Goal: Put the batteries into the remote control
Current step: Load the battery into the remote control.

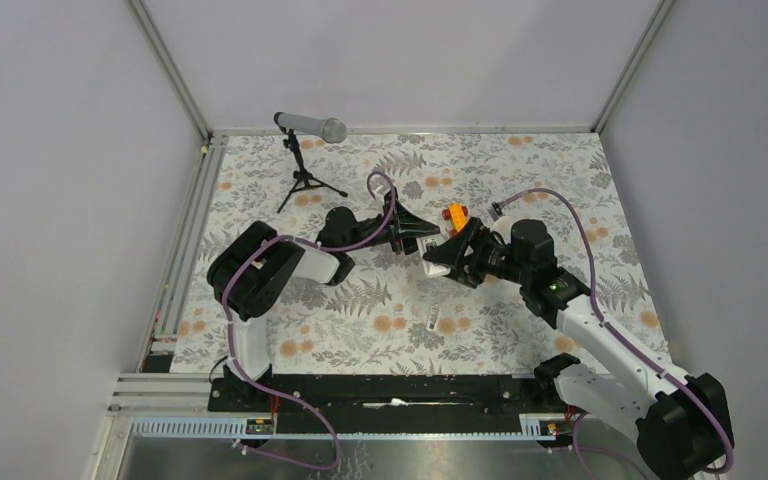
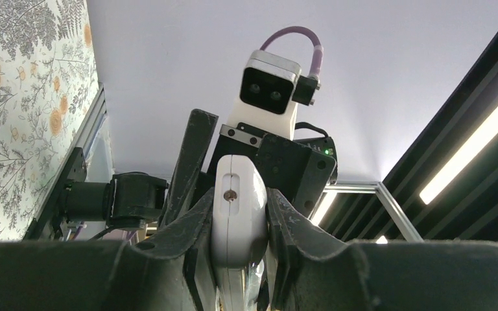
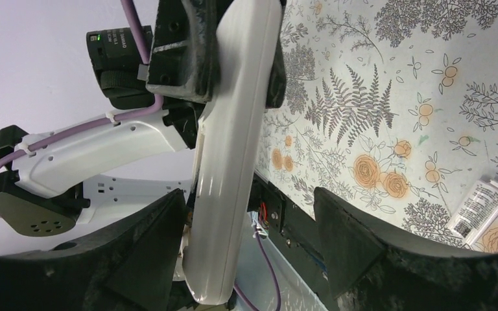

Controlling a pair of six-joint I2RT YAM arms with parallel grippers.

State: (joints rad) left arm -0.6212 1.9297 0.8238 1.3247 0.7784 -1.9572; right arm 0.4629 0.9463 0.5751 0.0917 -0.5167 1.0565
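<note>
My left gripper [image 1: 420, 238] is shut on the white remote control [image 2: 237, 214] and holds it above the table's middle. In the left wrist view its fingers [image 2: 194, 223] clamp the remote's rounded end on both sides. My right gripper [image 3: 249, 197] is open, and its jaws straddle the remote's free end [image 3: 230, 162]. The remote lies close to the left finger and well clear of the right one. In the top view the two grippers meet at the remote [image 1: 432, 250]. I cannot make out the batteries for certain.
An orange toy car [image 1: 455, 215] sits just behind the grippers. A small flat white cover piece [image 3: 480, 207] lies on the floral mat, also in the top view [image 1: 447, 325]. A microphone on a tripod [image 1: 305, 150] stands at the back left.
</note>
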